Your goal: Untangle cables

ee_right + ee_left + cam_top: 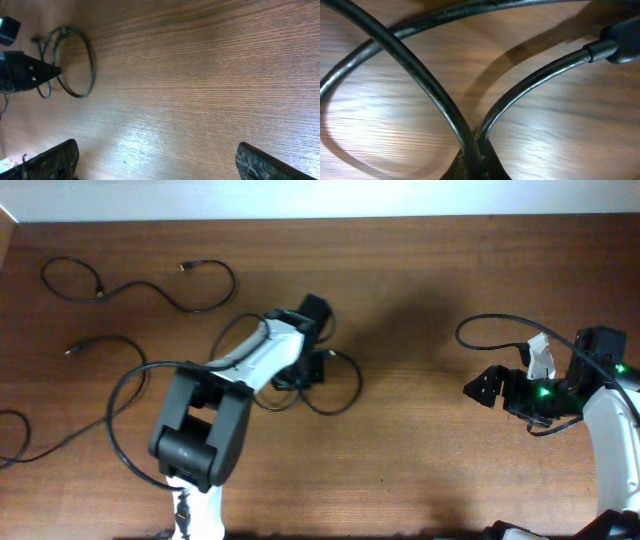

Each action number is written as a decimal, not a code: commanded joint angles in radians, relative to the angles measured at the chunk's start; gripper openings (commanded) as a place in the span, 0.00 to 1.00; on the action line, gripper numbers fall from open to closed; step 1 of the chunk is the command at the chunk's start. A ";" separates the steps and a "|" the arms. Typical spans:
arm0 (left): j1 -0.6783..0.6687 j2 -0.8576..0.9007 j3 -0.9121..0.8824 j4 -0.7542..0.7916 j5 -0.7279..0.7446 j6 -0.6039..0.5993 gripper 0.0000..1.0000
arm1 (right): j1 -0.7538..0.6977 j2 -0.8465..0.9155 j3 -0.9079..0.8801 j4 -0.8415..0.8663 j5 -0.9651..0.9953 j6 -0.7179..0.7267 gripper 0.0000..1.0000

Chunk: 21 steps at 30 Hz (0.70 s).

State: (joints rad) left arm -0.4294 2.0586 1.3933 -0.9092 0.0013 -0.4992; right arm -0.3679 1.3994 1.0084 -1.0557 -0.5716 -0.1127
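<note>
A brown wooden table (430,290) fills every view. The left arm (235,380) reaches forward to the middle of it, its wrist bent down over a tangle of cables (357,385) lying in a loop just beside its tip. The right arm (605,410) is folded near the right edge, well apart from the tangle and pointing toward it.

The left claw (477,167) looks pinched shut on the cables: in its wrist view two black strands (420,80) run together into the dark closed tip, though the tip is cut off at the bottom edge. The right claw (480,388) is spread wide with nothing in it.

More loose cords (195,310) trail over the far left of the table. One ends in a small plug (185,267), too small to make out further.
</note>
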 commanded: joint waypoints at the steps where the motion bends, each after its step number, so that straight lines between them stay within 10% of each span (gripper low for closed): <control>1: 0.116 0.053 -0.081 0.000 -0.097 -0.005 0.00 | -0.006 -0.015 0.020 -0.003 0.009 -0.012 0.99; 21: 0.826 0.053 -0.090 0.047 -0.266 -0.002 0.00 | -0.006 -0.015 0.020 0.002 0.031 -0.014 0.99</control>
State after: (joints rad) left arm 0.2676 2.0399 1.3537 -0.8875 -0.2005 -0.4984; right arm -0.3679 1.3994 1.0084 -1.0550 -0.5510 -0.1131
